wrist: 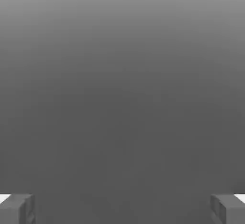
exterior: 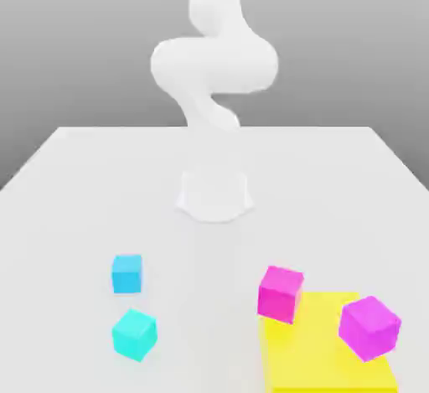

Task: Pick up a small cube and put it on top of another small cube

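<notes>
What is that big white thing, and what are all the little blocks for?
The big white thing is a robot arm, standing on a pale table. One picture comes from a camera away from the arm, looking at the whole scene. The other comes from a camera on the robot's hand. There you see its two fingertips, wide apart, with nothing between them, so it holds nothing.

On the exterior view's left are a sky-blue cube and a turquoise cube. On the exterior view's right is a flat yellow slab, with a pink cube and a purple cube by its edges. The robot's job is to put one small cube on top of another.
</notes>
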`<state>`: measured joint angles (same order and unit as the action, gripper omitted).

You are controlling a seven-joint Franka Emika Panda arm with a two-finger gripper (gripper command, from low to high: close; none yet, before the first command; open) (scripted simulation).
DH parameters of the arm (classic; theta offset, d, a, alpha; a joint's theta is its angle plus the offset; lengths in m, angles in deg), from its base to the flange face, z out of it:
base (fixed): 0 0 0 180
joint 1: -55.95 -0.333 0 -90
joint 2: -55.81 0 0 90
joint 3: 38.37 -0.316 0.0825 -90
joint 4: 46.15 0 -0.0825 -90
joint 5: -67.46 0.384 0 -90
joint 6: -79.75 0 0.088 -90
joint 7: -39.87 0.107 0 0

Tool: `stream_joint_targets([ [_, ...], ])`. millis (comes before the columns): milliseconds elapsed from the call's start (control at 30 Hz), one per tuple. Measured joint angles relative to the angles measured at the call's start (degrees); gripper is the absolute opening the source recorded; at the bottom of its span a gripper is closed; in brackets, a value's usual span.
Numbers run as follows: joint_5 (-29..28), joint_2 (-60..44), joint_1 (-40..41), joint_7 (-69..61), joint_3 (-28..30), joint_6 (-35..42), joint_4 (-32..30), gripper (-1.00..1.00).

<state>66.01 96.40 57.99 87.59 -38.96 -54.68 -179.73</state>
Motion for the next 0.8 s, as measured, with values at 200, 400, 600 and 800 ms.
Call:
stream_joint_targets([
  [200, -3.4, -12.9, 4.4, 4.5, -0.5, -6.4, -4.4, 0.0],
  [400, -5.6, -25.4, 7.8, 8.1, 0.5, -12.7, -8.7, 0.0],
  [600, -4.7, -37.8, 10.3, 9.5, 2.4, -19.1, -13.0, 0.0],
  [800, 1.3, -49.9, 13.2, 6.9, 1.6, -26.0, -16.7, 0.0],
])
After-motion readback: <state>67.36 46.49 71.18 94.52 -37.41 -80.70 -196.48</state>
